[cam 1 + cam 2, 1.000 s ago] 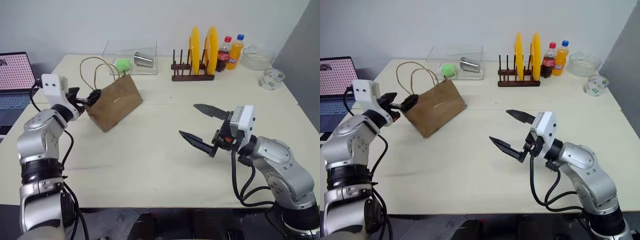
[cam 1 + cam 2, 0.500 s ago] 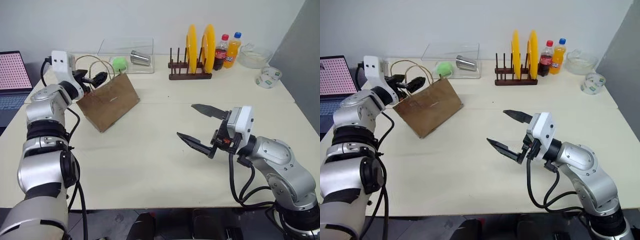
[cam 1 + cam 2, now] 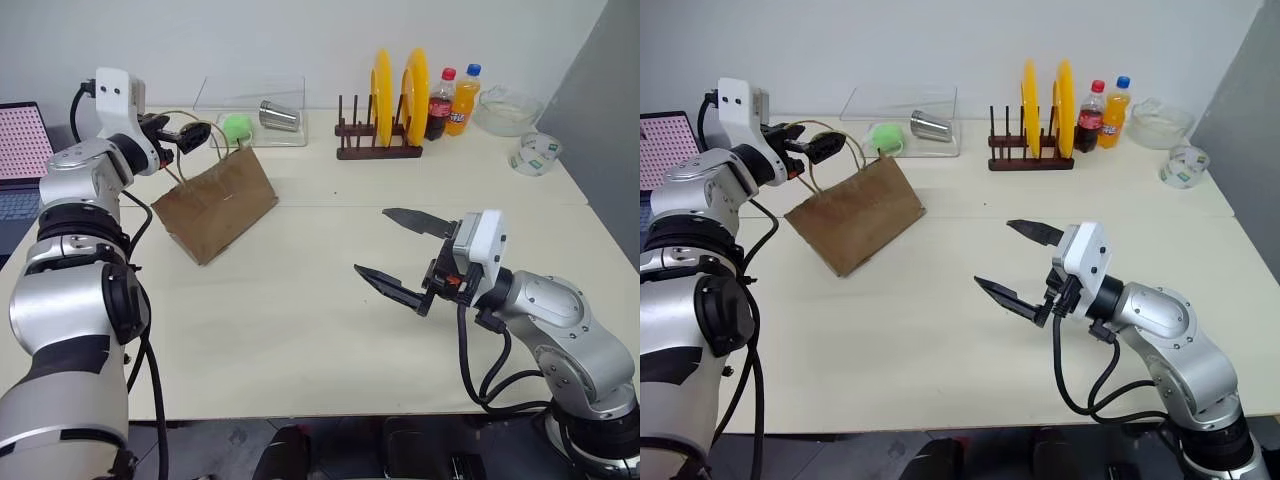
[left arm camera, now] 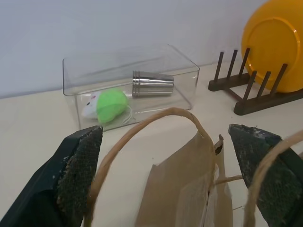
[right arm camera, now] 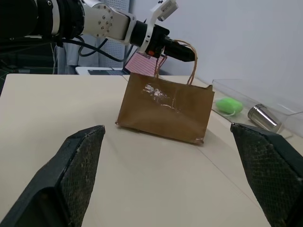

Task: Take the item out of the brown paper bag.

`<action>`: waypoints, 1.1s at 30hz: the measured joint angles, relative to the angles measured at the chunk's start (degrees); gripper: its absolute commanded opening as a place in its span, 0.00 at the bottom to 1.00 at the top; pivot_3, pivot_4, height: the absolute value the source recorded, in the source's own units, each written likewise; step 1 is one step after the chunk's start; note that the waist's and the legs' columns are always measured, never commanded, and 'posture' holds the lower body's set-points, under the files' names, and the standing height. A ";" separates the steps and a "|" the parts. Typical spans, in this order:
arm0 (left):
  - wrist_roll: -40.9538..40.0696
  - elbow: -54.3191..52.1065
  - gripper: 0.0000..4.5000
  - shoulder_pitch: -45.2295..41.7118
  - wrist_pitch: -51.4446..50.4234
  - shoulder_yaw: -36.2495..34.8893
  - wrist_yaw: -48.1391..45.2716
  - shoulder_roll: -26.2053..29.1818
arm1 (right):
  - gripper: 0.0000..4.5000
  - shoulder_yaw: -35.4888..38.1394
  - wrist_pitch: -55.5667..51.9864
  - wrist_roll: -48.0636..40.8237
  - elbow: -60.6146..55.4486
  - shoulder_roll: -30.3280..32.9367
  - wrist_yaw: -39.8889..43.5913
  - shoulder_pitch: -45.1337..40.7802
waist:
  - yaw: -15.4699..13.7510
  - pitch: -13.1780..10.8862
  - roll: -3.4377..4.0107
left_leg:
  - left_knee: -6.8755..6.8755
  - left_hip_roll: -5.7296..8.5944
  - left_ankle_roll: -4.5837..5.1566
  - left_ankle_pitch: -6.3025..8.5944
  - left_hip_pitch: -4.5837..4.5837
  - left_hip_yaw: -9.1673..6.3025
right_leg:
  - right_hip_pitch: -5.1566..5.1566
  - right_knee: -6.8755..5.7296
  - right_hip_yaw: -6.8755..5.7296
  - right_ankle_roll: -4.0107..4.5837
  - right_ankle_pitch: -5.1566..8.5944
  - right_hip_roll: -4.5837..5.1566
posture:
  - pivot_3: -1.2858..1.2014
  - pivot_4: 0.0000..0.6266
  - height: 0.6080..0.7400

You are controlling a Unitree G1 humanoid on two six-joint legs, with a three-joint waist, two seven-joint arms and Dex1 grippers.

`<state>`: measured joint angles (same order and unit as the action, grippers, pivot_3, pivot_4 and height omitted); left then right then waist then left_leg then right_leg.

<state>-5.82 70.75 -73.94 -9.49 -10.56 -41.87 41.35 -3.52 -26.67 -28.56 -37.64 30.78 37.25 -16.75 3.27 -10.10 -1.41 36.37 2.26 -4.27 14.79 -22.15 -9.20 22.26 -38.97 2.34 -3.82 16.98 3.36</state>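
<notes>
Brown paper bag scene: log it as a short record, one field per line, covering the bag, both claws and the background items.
bag: brown paper bag stands on the table, cord handles looped up
item: cannot be seen from outside the bag
left claw: left claw open, level with the handles, one cord loop between its fingers, not closed on it
right claw: right claw open, above bare table, apart from the bag
behind bag: clear box holding a steel cup and a green toy
far side: dish rack with yellow plates, two bottles
</notes>
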 measured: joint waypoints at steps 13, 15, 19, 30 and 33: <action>2.84 3.37 0.52 -2.58 1.72 0.27 2.52 0.66 | 1.00 0.01 -0.35 -0.45 -0.34 0.72 0.09 0.01 | 0.00 -0.01 -0.02 | 0.02 0.00 0.00 0.00 -0.01 0.00 | 0.00 0.00 0.00 0.00 0.00 0.00 | 0.52 0.24 1.00; 3.04 3.60 0.38 -3.02 2.13 0.27 2.57 0.66 | 1.00 0.00 -0.40 -0.45 -0.34 0.78 0.09 0.01 | 0.01 -0.01 -0.02 | 0.02 0.00 0.00 0.00 -0.01 0.00 | 0.00 -0.01 0.00 0.00 0.00 0.00 | 0.52 0.24 1.00; 3.93 4.13 0.10 -3.83 2.38 0.42 2.59 0.66 | 1.00 0.00 -0.63 -0.45 -0.35 1.15 0.10 0.02 | 0.01 -0.01 -0.02 | 0.03 0.00 0.00 0.00 -0.01 0.00 | 0.00 -0.01 0.00 0.00 0.00 0.00 | 0.52 0.24 1.00; 6.03 4.62 0.01 -5.85 4.07 2.36 -7.05 0.67 | 1.00 0.75 -1.64 -1.00 -2.80 2.06 -0.48 2.91 | -0.02 -0.02 -0.03 | 0.07 0.00 0.00 0.00 -0.12 0.00 | 0.03 -0.01 -0.04 0.00 0.00 0.00 | 0.52 0.24 1.00; 6.77 5.51 0.01 -7.84 5.15 2.83 -10.26 0.57 | 1.00 1.81 -2.65 -1.83 -4.34 2.39 -1.32 5.26 | 0.01 -0.02 -0.03 | 0.34 0.00 0.00 0.00 -0.37 -0.06 | 0.11 -0.05 -0.12 0.00 0.00 -0.02 | 0.52 0.24 1.00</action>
<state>0.94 76.27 -81.78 -4.33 -7.73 -52.13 41.92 -1.71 -29.32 -30.38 -41.98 33.17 35.94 -11.49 3.28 -10.12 -1.44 36.71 2.26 -4.27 14.79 -22.52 -9.26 22.37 -39.03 2.22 -3.83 16.98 3.35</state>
